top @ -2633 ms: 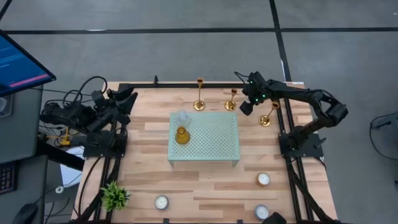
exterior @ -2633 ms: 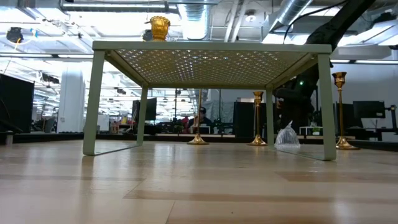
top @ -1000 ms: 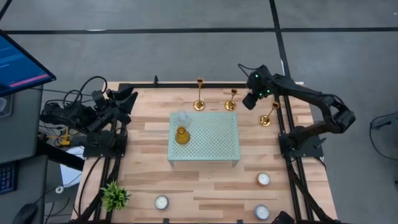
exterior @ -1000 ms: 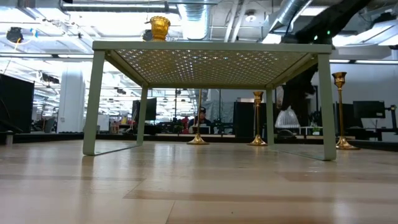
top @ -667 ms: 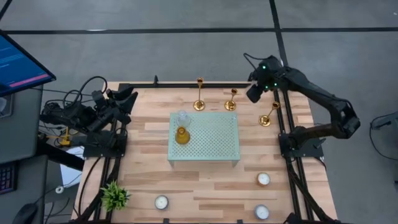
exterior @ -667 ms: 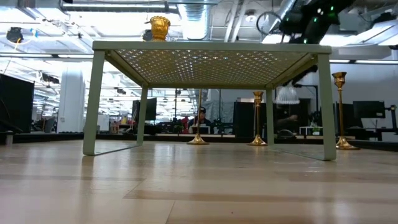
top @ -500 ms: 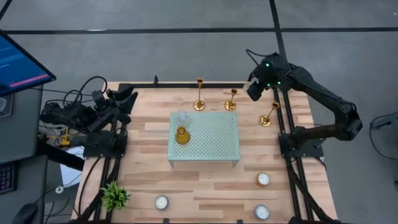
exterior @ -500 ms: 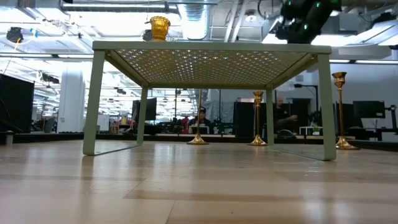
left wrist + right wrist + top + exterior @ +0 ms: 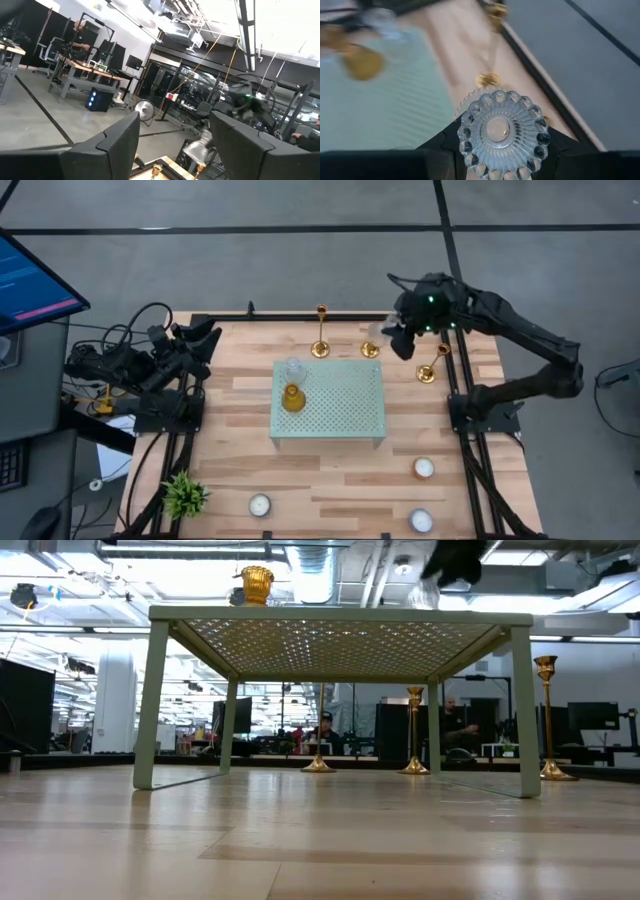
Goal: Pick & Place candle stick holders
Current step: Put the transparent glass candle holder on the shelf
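Note:
Three gold candle stick holders stand on their round bases along the table's far side: one [image 9: 321,332] at the centre, a short one [image 9: 371,346] beside it, one [image 9: 431,366] at the right. My right gripper [image 9: 393,341] hangs high over the far right, shut on a clear ribbed glass cup [image 9: 499,131], above the short holder. The low view shows this cup [image 9: 424,594] above the level of the green stand's top. My left gripper [image 9: 206,340] waits at the table's left edge, open [image 9: 175,150], with nothing between its fingers. My right gripper pinches the clear glass cup by two opposite sides of its ribbed wall [image 9: 466,134], one finger [image 9: 437,150] on each side. The fingers slant down from the table's right. The cup is lifted clear of the table and hangs just below the fingertips.
A pale green perforated stand [image 9: 345,405] sits mid-table, with a clear glass cup [image 9: 292,368] and an amber one [image 9: 292,397] on its left part. Three white tealights [image 9: 424,468] [image 9: 260,504] [image 9: 421,520] and a small plant [image 9: 185,495] lie near the front edge.
My right gripper has risen steeply with the clear glass cup, from below the stand's top to well above it. It has then swung toward the table's left, over the short candle stick holder. The three gold holders have stayed in place.

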Robot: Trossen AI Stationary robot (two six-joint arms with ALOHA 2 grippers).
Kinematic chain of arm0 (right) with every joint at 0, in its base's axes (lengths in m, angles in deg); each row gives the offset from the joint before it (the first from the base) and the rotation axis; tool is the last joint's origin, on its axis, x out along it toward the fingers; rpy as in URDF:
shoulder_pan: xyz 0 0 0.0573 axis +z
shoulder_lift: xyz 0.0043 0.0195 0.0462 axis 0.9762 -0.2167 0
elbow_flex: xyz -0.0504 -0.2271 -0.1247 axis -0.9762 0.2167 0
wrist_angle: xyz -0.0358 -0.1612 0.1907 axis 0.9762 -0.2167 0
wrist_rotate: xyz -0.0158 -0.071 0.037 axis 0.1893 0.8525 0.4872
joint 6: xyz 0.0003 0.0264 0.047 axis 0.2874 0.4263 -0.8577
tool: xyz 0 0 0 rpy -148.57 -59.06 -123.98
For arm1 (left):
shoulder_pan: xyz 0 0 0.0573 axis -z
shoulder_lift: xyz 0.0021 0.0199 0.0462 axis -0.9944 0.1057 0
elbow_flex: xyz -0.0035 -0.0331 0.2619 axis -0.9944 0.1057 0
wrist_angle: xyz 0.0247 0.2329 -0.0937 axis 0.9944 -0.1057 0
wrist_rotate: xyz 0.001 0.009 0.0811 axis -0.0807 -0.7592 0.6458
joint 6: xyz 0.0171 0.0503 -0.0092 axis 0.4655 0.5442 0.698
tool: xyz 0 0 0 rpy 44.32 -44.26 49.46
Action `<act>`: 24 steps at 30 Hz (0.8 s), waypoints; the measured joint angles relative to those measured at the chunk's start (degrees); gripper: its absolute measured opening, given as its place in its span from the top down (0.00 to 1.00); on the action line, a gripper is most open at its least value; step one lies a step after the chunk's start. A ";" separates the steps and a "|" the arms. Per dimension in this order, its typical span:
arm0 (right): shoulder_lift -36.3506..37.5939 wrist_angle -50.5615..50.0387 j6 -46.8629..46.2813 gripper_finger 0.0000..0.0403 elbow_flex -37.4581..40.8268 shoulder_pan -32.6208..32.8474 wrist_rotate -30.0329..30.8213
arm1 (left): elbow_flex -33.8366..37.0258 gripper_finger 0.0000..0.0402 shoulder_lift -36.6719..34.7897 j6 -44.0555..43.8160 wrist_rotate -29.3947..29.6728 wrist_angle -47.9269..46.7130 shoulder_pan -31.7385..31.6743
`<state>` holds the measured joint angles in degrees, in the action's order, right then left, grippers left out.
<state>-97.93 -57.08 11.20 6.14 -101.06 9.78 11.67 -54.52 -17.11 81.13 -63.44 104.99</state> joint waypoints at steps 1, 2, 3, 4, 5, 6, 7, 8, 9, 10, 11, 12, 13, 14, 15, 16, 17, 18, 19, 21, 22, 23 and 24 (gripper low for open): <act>0.00 0.00 -0.59 0.66 -0.45 1.73 0.00 | 0.00 0.40 0.00 0.00 0.00 0.00 0.00; 0.00 0.26 -1.23 0.66 -0.76 3.44 -0.02 | 0.00 0.40 0.00 0.01 0.00 0.00 -0.02; 0.00 0.57 -1.78 0.66 -1.04 5.14 -0.02 | 0.02 0.40 0.00 0.02 0.00 0.00 0.00; -0.26 0.96 -2.47 0.66 -1.24 6.79 -0.02 | 0.00 0.40 0.00 0.01 0.00 0.00 -0.01; -0.70 1.44 -3.18 0.66 -1.49 8.53 -0.02 | 0.02 0.40 0.00 0.02 0.00 0.00 0.00; -1.27 1.82 -3.82 0.66 -1.68 10.19 0.00 | 0.02 0.40 0.00 0.00 0.00 0.00 -0.02; -2.05 1.66 -4.21 0.66 -1.94 11.50 0.01 | 0.01 0.40 0.00 0.00 -0.02 0.00 0.00; -2.90 1.40 -4.46 0.66 -2.26 12.81 0.07 | 0.00 0.40 0.00 -0.04 -0.02 0.00 -0.02; -3.78 1.43 -4.72 0.66 -2.58 14.20 0.07 | 0.02 0.40 0.00 -0.14 -0.02 -0.02 -0.02; -4.79 1.50 -4.96 0.66 -3.03 15.44 0.07 | 0.00 0.40 0.00 -0.14 -0.02 0.00 -0.01; -5.92 1.61 -5.00 0.66 -3.50 16.65 0.11 | 0.00 0.40 0.00 -0.15 -0.02 -0.01 -0.02; -7.12 1.60 -5.02 0.66 -4.07 17.86 0.11 | 0.00 0.40 0.00 -0.15 -0.02 0.00 -0.02; -8.36 1.62 -4.93 0.66 -4.57 19.14 0.22 | 0.01 0.40 0.00 -0.15 -0.02 -0.02 -0.01; -9.64 1.44 -4.72 0.66 -5.31 20.32 0.27 | 0.01 0.40 0.00 -0.15 -0.02 -0.02 0.00; -10.91 1.40 -4.50 0.66 -6.19 21.46 0.26 | 0.01 0.40 0.00 -0.15 -0.02 0.00 -0.01; -12.13 1.56 -4.26 0.66 -7.11 22.65 0.24 | 0.00 0.40 0.00 -0.15 -0.02 0.00 -0.02; -13.22 1.51 -4.02 0.66 -7.97 23.70 0.15 | 0.02 0.40 0.00 -0.15 -0.02 0.00 -0.02; -14.37 1.25 -3.85 0.66 -8.90 24.74 0.06 | 0.00 0.40 0.00 -0.15 -0.02 -0.02 -0.02; -15.51 1.20 -3.77 0.66 -9.83 25.82 0.01 | 0.00 0.40 0.00 -0.15 -0.02 -0.01 -0.02; -17.55 1.22 -3.61 0.66 -11.46 27.90 0.01 | 0.00 0.40 0.00 -0.10 -0.03 -0.02 0.00; -18.67 1.17 -3.71 0.66 -12.33 28.86 0.13 | 0.01 0.40 0.00 -0.02 -0.03 -0.02 -0.01; -19.94 1.62 -4.18 0.66 -13.39 29.73 0.64 | 0.02 0.40 0.00 0.02 -0.04 -0.02 0.00; -21.03 2.19 -4.74 0.66 -14.34 30.44 1.31 | 0.00 0.40 0.00 0.04 -0.02 -0.02 0.00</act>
<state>-118.96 -54.90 6.46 -8.20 -70.63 11.10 11.67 -54.52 -17.07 81.10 -63.46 104.99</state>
